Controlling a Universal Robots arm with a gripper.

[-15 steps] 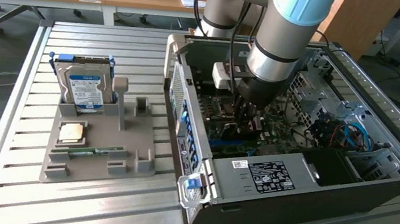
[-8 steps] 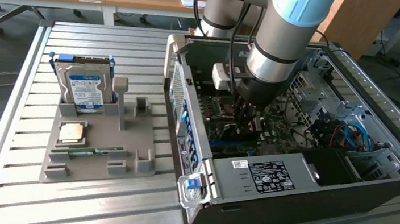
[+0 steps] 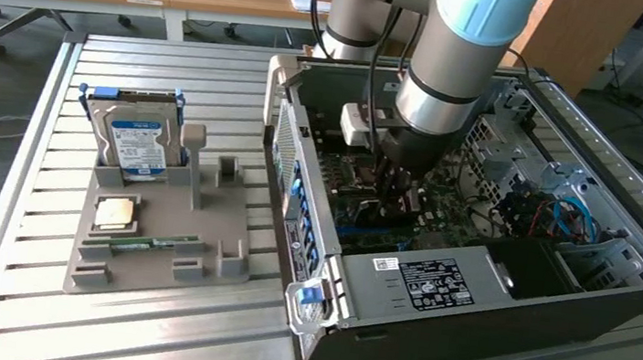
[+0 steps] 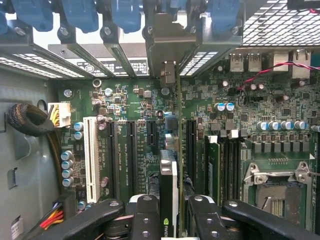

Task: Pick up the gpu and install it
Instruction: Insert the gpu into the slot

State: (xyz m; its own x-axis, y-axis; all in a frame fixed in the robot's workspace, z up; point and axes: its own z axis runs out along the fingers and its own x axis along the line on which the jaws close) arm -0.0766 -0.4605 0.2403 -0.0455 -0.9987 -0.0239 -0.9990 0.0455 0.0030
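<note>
In the wrist view the gpu [image 4: 168,172] stands edge-on between my fingers [image 4: 145,212], a thin dark card with a green logo on its near edge. Its silvery bracket [image 4: 167,47] reaches the rear slot openings of the case. My gripper [image 4: 172,209] is shut on the card, over the black expansion slots of the motherboard [image 4: 125,110]. Whether the card sits in a slot I cannot tell. In the exterior view the arm reaches down into the open computer case [image 3: 601,297], and the gripper [image 3: 398,206] is low over the board.
A white slot [image 4: 91,155] and the CPU socket [image 4: 272,185] flank the card. The power supply [image 3: 432,286] fills the case's near corner. On the exterior view's left a grey holder [image 3: 215,241] carries a hard drive [image 3: 135,143] and a memory stick [image 3: 148,242].
</note>
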